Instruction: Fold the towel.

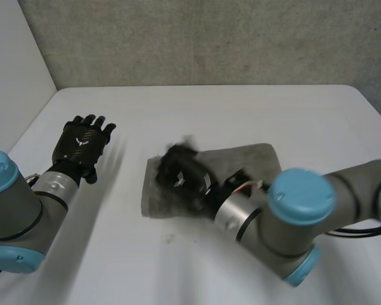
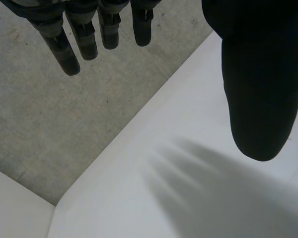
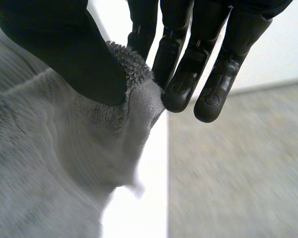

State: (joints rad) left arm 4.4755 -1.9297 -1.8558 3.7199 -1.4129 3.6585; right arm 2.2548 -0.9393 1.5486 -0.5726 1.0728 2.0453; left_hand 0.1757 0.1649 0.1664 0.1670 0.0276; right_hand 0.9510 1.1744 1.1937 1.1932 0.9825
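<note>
Pinching the towel (image 3: 49, 173) edge between thumb and fingers, the right hand (image 3: 59, 49) is probably readying a fold-over while the left hand (image 1: 82, 143) is hovering open, well clear.

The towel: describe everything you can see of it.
The towel is grey, with a soft, looped pile like terry. It lies near the middle of the white table, slanted and rumpled rather than spread flat. The right hand is at the end of it nearer the left arm and pinches an edge between thumb and fingers, so the cloth hangs in folds from that grip. Nothing else touches it.
</note>
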